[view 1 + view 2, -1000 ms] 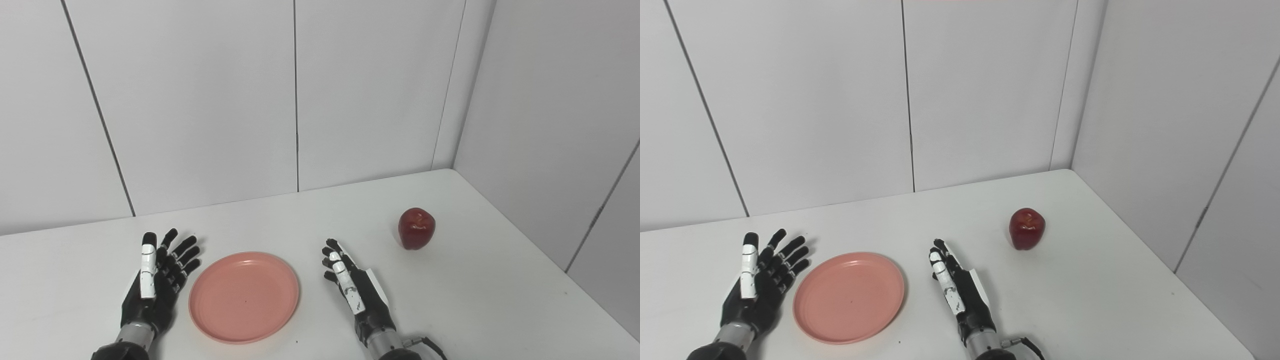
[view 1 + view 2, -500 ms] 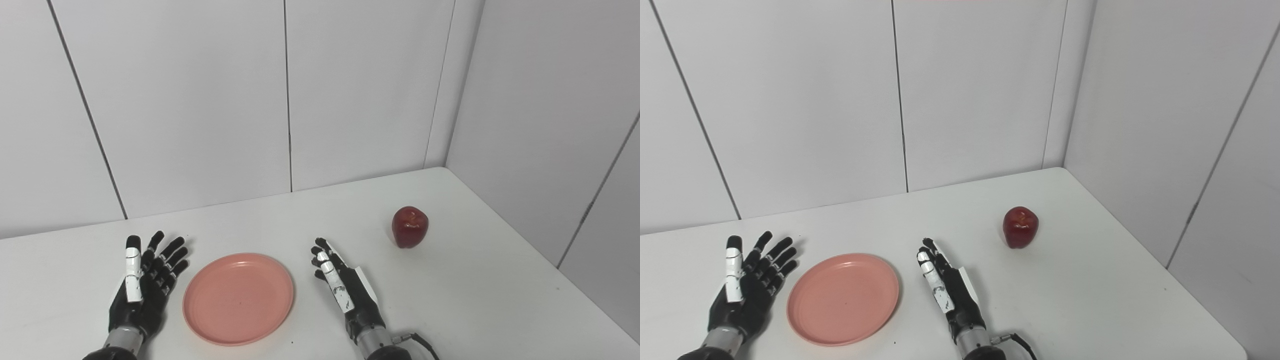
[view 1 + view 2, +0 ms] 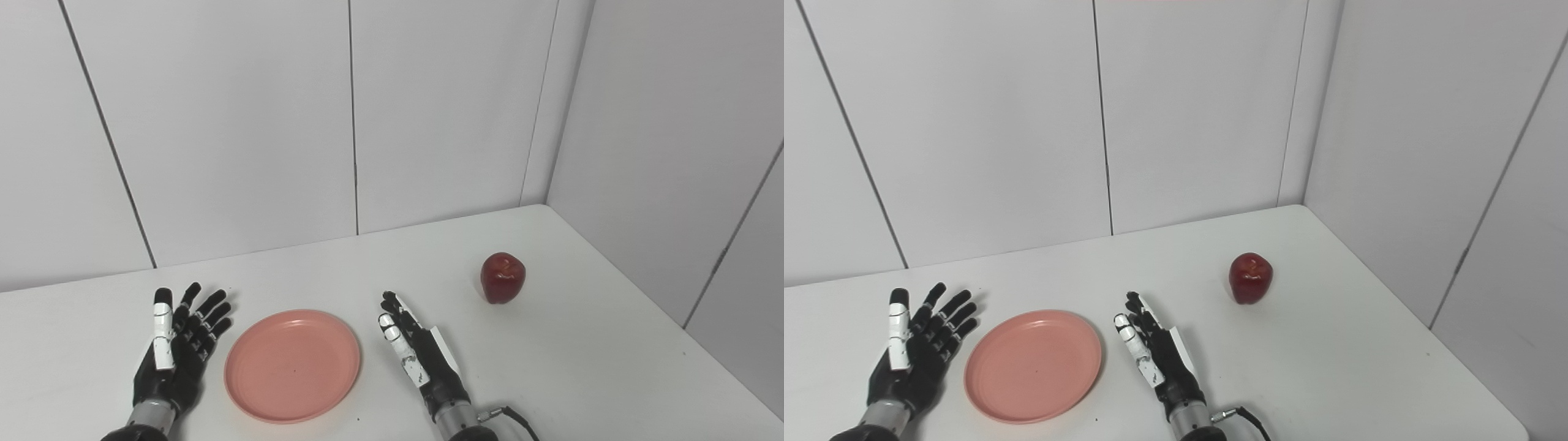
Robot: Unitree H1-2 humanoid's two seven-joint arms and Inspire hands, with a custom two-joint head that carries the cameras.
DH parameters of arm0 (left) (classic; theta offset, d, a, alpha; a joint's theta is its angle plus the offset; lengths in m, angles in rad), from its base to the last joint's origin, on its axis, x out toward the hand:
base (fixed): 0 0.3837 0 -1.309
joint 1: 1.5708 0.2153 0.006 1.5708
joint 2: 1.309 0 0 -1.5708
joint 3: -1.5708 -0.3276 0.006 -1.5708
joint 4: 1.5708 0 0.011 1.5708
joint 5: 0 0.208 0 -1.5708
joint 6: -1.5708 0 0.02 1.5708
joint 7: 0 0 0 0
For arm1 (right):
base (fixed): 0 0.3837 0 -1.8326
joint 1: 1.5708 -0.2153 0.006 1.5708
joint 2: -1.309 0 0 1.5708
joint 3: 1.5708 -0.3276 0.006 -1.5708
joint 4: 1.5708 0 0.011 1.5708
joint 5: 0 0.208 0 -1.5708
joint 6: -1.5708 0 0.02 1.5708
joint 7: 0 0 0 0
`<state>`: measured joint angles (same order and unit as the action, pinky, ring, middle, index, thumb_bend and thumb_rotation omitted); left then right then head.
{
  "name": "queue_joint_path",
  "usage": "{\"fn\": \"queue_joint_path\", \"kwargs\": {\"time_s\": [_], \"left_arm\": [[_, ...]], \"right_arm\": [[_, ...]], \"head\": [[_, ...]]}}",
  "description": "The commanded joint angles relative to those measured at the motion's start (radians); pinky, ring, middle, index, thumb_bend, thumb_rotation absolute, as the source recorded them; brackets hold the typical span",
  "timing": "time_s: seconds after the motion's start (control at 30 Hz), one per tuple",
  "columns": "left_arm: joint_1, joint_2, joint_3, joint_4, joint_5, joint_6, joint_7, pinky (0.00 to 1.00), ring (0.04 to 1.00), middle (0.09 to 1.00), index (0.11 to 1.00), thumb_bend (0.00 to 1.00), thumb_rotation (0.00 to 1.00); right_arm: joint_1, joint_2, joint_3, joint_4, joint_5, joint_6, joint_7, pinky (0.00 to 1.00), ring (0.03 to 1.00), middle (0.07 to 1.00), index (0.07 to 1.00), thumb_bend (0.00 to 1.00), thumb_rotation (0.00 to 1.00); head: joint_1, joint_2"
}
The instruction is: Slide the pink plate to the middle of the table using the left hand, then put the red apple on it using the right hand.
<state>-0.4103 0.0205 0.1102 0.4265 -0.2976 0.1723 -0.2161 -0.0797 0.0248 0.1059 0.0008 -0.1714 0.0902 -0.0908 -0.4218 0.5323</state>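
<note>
Pink plate [image 3: 292, 365] is lying between both hands, untouched. Left hand [image 3: 177, 352] and right hand [image 3: 418, 356] are resting with fingers released (holding nothing); red apple [image 3: 503, 277] is sitting apart.

The left hand [image 3: 177, 352] lies low with palm turned up, its fingers [image 3: 211, 306] spread apart and holding nothing, the thumb straight along the outer side. The right hand [image 3: 422, 355] stands on its edge, palm turned inward, fingers [image 3: 392, 306] extended forward close together, empty. Both wrists enter from the bottom edge.
</note>
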Motion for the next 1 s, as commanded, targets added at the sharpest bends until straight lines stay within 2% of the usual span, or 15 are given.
{"fn": "queue_joint_path", "kwargs": {"time_s": [0.0,0.23,0.3,0.5,0.63,0.83,0.9,0.97], "left_arm": [[0.04,0.017,0.002,0.056,0.011,0.061,0.02,0.91,0.889,0.87,0.972,0.66,1.0],[0.032,0.017,0.003,0.073,0.012,0.06,0.021,0.93,0.894,0.876,0.966,0.65,1.0],[0.03,0.018,0.004,0.077,0.009,0.059,0.018,0.93,0.893,0.876,0.966,0.64,1.0],[0.029,0.019,0.006,0.071,0.004,0.07,0.013,0.93,0.903,0.876,0.967,0.64,1.0],[0.028,0.019,0.01,0.065,0.001,0.082,0.018,0.94,0.898,0.872,0.964,0.64,1.0],[0.028,0.02,0.009,0.061,-0.007,0.089,0.016,0.95,0.907,0.881,0.971,0.64,1.0],[0.027,0.02,0.008,0.062,-0.011,0.09,0.019,0.95,0.904,0.881,0.971,0.64,1.0],[0.027,0.021,0.004,0.064,-0.011,0.088,0.017,0.96,0.904,0.882,0.974,0.63,1.0]], "right_arm": [[-0.015,-0.003,-0.006,-0.005,-0.008,-0.04,-0.006,0.84,0.913,0.927,0.933,0.77,1.0],[-0.035,-0.003,-0.041,-0.074,0.015,-0.033,-0.004,0.84,0.913,0.94,0.945,0.74,1.0],[-0.04,-0.003,-0.047,-0.096,-0.015,-0.023,-0.019,0.89,0.899,0.918,0.928,0.78,1.0],[-0.063,-0.006,-0.07,-0.136,-0.047,-0.017,-0.033,0.76,0.862,0.868,0.881,0.76,0.97],[-0.089,-0.045,-0.072,-0.137,-0.104,-0.063,-0.042,0.7,0.832,0.85,0.858,0.8,0.99],[-0.123,-0.08,-0.073,-0.149,-0.179,-0.074,-0.073,0.68,0.805,0.832,0.829,0.85,0.97],[-0.13,-0.089,-0.073,-0.148,-0.185,-0.083,-0.078,0.68,0.798,0.829,0.825,0.86,0.96],[-0.144,-0.115,-0.067,-0.152,-0.238,-0.085,-0.093,0.71,0.791,0.82,0.817,0.88,0.98]], "head": [[-0.008,-0.001],[-0.019,-0.004],[-0.023,-0.005],[-0.028,-0.005],[-0.028,-0.006],[-0.028,-0.006],[-0.028,-0.007],[-0.026,-0.008]]}}
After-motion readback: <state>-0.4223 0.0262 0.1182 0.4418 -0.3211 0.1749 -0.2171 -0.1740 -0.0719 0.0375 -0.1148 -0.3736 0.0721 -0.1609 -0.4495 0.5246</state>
